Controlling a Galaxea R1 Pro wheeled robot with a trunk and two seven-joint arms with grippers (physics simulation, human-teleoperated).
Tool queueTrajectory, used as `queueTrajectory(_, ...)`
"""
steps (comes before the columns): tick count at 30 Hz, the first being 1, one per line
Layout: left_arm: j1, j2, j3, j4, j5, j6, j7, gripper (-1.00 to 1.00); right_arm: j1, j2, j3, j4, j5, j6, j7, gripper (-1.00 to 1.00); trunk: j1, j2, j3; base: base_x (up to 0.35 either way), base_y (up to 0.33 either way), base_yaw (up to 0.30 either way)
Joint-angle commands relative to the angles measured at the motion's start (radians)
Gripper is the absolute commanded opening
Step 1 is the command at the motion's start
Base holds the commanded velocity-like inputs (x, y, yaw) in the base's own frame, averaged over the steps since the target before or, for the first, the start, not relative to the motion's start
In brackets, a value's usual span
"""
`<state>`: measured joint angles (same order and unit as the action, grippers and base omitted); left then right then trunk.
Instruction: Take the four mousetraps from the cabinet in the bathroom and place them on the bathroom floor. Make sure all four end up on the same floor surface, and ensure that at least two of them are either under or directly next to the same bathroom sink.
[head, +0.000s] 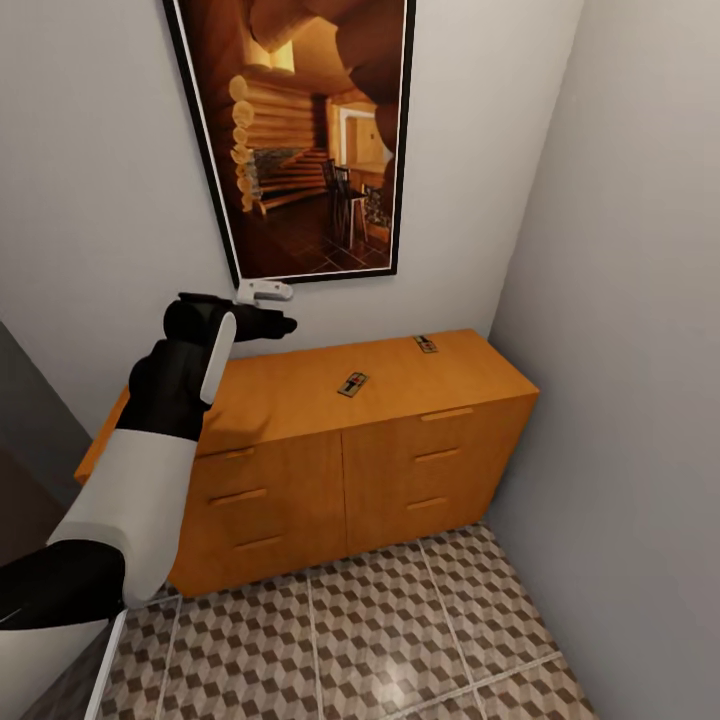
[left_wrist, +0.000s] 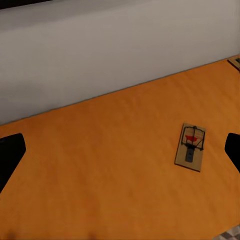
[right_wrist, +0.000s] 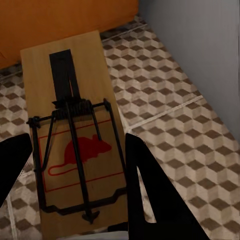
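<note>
The left gripper (head: 268, 308) is hovering at the left of centre in the head view, above the left end of the cabinet (head: 300, 470). Its dark fingers are standing wide apart at the two side edges of the left wrist view, with nothing between them — open and empty. Just past it, toward the lower right of that wrist view, a mousetrap (left_wrist: 190, 147) is lying flat on the orange top; in the head view this same trap is sitting near the middle of the cabinet top. A second mousetrap (head: 425, 343) is resting farther right, close to the back wall, and is peeking into the upper right corner of the left wrist view.

The right gripper (right_wrist: 75, 200) is closing on a third mousetrap (right_wrist: 75, 130): the board is filling the left half of the right wrist view, with a dark finger (right_wrist: 150, 195) pressed along its edge and the other at the lower left. It is hanging over the bathroom floor (right_wrist: 185, 125) beside the cabinet front, so it appears carried, not yet set down.

Judging from this, the job is partway — one trap in hand, two waiting on the cabinet. Whether the fourth is already placed cannot be told, and the sink is not yet reached.
</note>
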<state>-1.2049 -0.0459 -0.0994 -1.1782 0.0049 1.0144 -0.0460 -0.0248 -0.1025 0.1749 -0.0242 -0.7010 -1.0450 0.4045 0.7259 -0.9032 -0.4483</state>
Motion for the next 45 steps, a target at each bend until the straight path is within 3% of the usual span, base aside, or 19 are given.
queueTrajectory(1, 0.000, 0.000, 0.000, -0.001, 0.000, 0.004, -0.002, 1.00, 0.001, 0.005, 0.006, 0.000, -0.020, -0.002, 0.006, -1.00, 0.000, -0.001, -0.001, 0.000, 0.000, 0.000)
queueTrajectory(23, 0.076, -0.002, -0.002, -0.073, 0.001, 0.006, -0.009, 1.00, 0.005, 0.015, 0.028, -0.002, -0.011, -0.002, 0.007, -1.00, 0.000, -0.001, -0.001, 0.000, 0.000, 0.000)
queueTrajectory(25, 0.091, -0.005, -0.007, -0.072, 0.001, 0.006, -0.033, 1.00, 0.005, 0.015, 0.028, -0.002, -0.011, -0.002, 0.007, -1.00, 0.000, -0.001, -0.001, 0.000, 0.000, 0.000)
queueTrajectory(33, 0.118, -0.010, -0.069, -0.022, 0.000, 0.000, -0.250, 1.00, 0.005, 0.015, 0.029, -0.002, -0.010, -0.002, 0.007, -1.00, 0.000, -0.001, -0.001, 0.000, 0.000, 0.000)
queueTrajectory(39, 0.121, -0.011, -0.103, 0.007, 0.000, -0.002, -0.285, 1.00, 0.005, 0.014, 0.029, -0.002, -0.010, -0.002, 0.007, -1.00, 0.000, -0.001, -0.001, 0.000, 0.000, 0.000)
queueTrajectory(45, 0.121, -0.009, -0.109, 0.009, 0.000, -0.002, -0.289, 1.00, 0.005, 0.014, 0.029, -0.002, -0.010, -0.002, 0.007, -1.00, 0.000, -0.001, -0.001, 0.000, 0.000, 0.000)
